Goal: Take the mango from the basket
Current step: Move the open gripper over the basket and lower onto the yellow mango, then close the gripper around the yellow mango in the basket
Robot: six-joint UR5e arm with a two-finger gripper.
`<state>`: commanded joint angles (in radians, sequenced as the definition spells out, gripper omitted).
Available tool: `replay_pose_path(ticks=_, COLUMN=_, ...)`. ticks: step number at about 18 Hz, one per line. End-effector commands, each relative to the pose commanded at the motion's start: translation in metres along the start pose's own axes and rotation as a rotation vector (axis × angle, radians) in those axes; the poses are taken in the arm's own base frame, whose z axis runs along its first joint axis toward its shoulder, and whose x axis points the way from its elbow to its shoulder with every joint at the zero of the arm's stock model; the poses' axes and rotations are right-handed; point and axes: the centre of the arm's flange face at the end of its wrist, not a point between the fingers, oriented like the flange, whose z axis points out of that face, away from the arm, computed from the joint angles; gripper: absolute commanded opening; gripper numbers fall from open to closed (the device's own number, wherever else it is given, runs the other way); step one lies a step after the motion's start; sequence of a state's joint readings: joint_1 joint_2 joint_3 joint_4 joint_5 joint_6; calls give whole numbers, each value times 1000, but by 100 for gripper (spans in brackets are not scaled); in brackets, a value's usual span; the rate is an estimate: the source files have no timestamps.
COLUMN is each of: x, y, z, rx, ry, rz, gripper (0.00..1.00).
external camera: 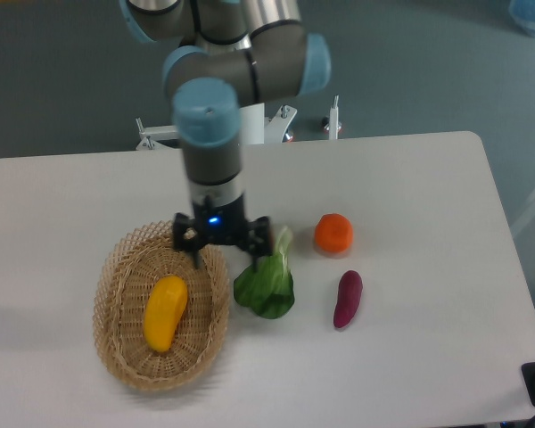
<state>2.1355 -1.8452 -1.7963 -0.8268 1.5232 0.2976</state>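
The table spreads white under everything, running out on all sides of the claw. The robot arm comes down from above, grey with pale blue caps, and ends in the claw, which hangs released with its two fingers spread apart and nothing between them. One finger is over the basket's upper right rim, the other is by the stalk of the leafy green. The basket lies below and to the left of the claw, oval and woven. The mango rests inside it, down and left of the claw, not touched. The leafy green lies just right and below. The purple sweet potato is farther right and lower. The orange sits to the right, well apart.
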Motion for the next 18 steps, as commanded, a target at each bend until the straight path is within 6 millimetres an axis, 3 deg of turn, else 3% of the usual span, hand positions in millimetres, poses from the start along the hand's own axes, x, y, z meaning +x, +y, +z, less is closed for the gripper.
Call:
replay_pose_path(ticks=3, x=25, y=-5, z=30, rx=-8, ry=9, rz=50, gripper=100)
replay_pose_path(ticks=5, x=41, y=-4, z=65, rx=-54, ry=18, rz=87, gripper=100)
replay_pose_path(ticks=18, x=47, y=6, z=102, rx=-121, ry=2, rz=214, gripper=100)
